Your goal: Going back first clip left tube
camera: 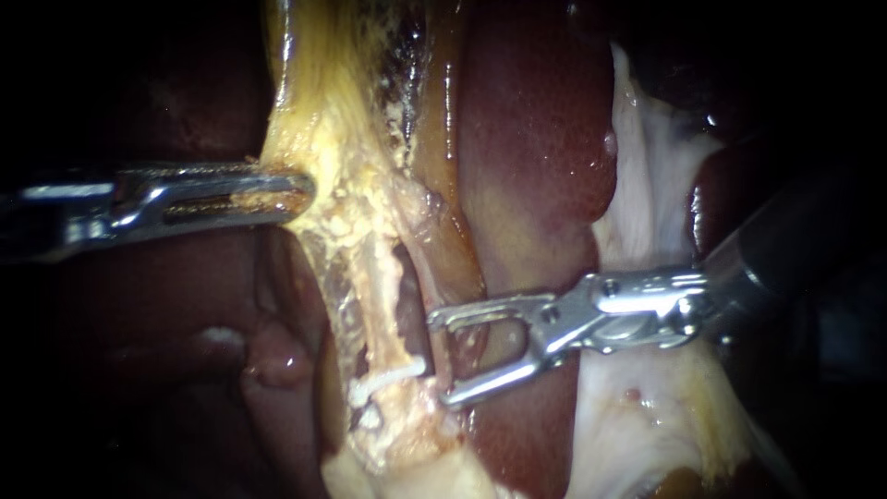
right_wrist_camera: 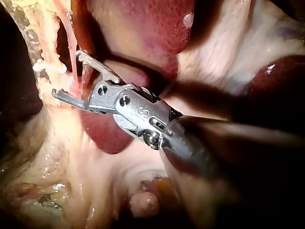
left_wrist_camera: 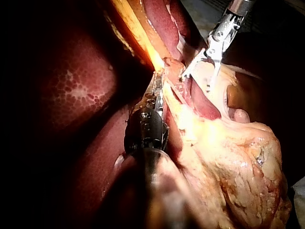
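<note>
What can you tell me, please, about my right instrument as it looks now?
Your right instrument enters from the right on a dark shaft, ending in a bright metal hinged wrist and two slim, slotted jaws. The jaws stand open like a fork, pointing leftward in the endoscope view, tips just beside the white clip on the left tube, apparently not touching it. In the right wrist view a thin pink tube passes between the open jaws, ungripped. Dark red liver lies behind it.

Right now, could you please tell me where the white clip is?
In the endoscope view the white clip sits across the left tube, low down, just left of my right instrument.
</note>
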`<state>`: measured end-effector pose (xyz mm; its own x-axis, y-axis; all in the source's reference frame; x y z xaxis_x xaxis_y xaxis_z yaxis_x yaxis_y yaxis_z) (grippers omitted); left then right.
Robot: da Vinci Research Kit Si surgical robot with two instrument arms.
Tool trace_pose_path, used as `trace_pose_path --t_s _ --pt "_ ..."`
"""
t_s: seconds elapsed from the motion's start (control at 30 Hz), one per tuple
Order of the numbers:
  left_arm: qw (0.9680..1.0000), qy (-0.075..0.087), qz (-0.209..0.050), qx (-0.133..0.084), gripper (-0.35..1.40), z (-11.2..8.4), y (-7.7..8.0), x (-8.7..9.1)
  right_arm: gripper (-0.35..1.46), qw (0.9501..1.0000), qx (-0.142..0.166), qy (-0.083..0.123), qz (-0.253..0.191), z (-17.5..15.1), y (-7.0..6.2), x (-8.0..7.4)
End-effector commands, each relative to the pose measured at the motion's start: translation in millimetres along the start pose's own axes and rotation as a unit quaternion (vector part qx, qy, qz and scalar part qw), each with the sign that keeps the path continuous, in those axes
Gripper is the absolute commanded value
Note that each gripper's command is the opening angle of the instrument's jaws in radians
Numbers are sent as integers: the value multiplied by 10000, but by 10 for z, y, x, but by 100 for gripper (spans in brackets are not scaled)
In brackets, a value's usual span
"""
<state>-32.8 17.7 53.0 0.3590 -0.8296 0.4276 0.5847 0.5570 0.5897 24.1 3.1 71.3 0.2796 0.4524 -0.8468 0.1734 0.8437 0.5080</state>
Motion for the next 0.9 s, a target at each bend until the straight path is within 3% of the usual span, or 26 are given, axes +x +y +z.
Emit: trace_pose_path --t_s 0.03,0.2,0.33,0.6,0.77,0.9 --pt "10000 0 0 0 -35 1 0 0 60 10000 -24 31 -42 -6 1 5" --pt "10000 -3 4 -1 -35 3 2 2 60 9994 -135 173 -265 -28 0 29" --pt "10000 -9 14 -8 -35 7 5 5 60 9987 -151 230 -433 -36 0 39" --pt "9999 -48 86 -24 -35 28 17 20 60 9977 -161 252 -601 -38 1 40" --pt "10000 85 1 49 -35 61 27 38 60 9973 -163 265 -660 -38 0 40" --pt "9999 123 -6 80 -35 82 31 43 60 9972 -163 263 -688 -39 0 40"
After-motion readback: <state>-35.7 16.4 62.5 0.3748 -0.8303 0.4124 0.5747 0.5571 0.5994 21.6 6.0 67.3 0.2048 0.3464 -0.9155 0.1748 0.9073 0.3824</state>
